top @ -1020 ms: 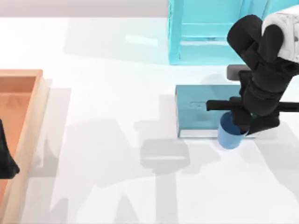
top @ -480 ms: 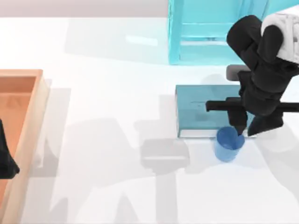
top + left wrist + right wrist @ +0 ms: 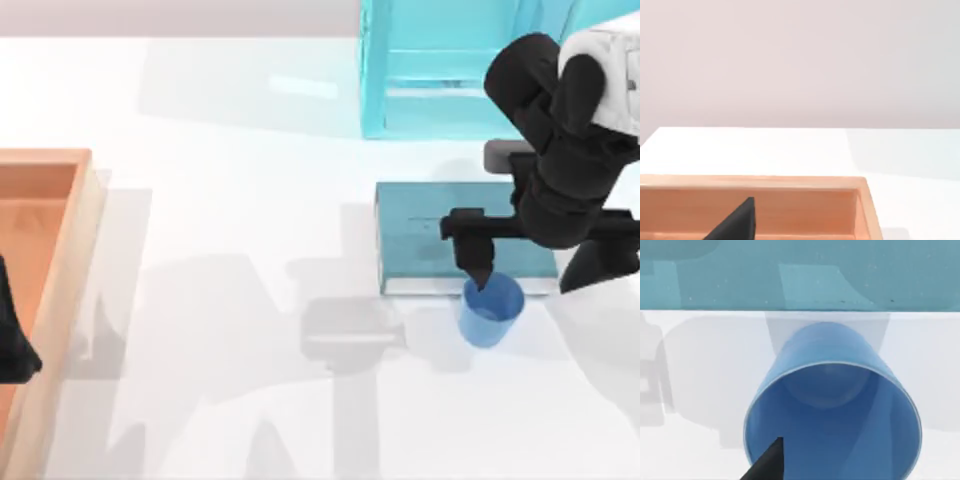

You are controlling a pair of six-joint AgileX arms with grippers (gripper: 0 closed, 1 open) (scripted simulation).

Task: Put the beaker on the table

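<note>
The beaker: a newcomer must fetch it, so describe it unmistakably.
On the white table, right side, find the flat teal book before the light-blue shelf unit. At the book's near edge, upright, stands the small blue beaker: round and open-topped, unlike its flat neighbour.

Right arm (image 3: 560, 150): bulky matte-black rounded segments with one white upper casing. Right gripper (image 3: 535, 265): black crossbar bearing two tapered black fingers (image 3: 478, 262). Left arm (image 3: 12, 340): black, tapered.
</note>
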